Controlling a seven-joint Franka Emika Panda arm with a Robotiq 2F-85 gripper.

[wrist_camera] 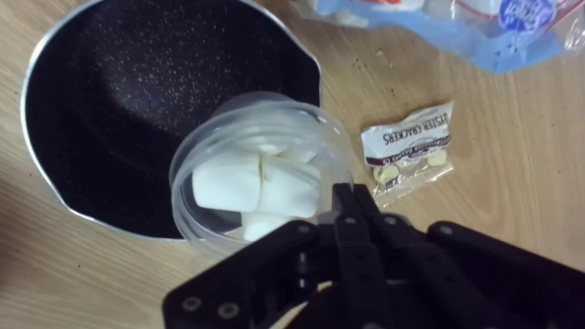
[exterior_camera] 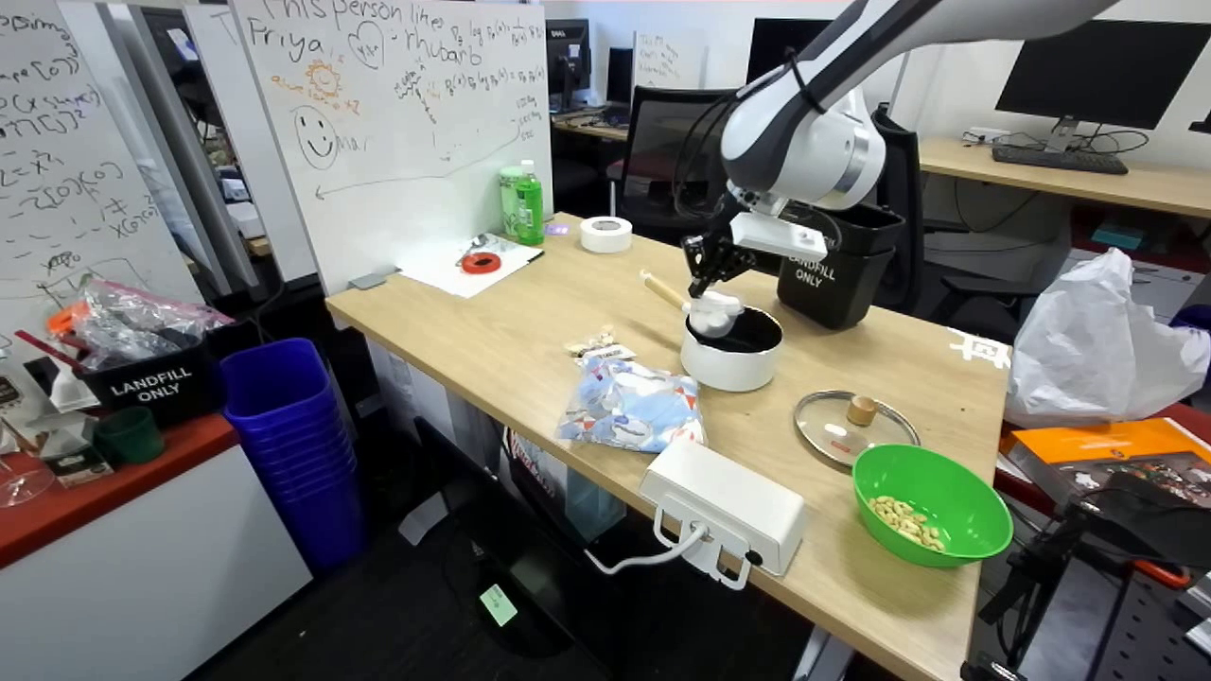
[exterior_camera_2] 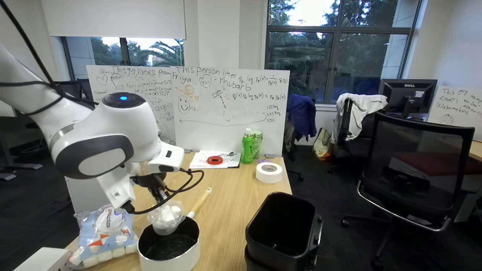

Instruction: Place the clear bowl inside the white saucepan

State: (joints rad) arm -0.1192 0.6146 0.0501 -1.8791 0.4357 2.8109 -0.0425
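Well, left of the round white saucepan [exterior_camera: 728, 364], a small printed packet of oyster crackers [wrist_camera: 406, 137] lies on the pale wooden table [exterior_camera: 492, 322], near a crinkled blue-and-white plastic bag [exterior_camera: 634, 407]. Next, the pan's thin tan handle [exterior_camera: 663, 291] slants away, and beside it I see the black gripper [wrist_camera: 352, 187], its fingers [wrist_camera: 343, 198] pinched on the rim of the small shallow clear bowl [wrist_camera: 269, 119]. The bowl looks see-through and faintly glossy, heaped with chunky white marshmallows [wrist_camera: 228, 183], and hangs partly over the pan's dark, speckled inside; whether its base dips below the pan's rim I cannot tell. Further right come a black bin [exterior_camera: 837, 284] with white lettering, a round glass lid [exterior_camera: 833, 430] with a wooden knob, and a bright green bowl [exterior_camera: 974, 497] of small pale pieces.
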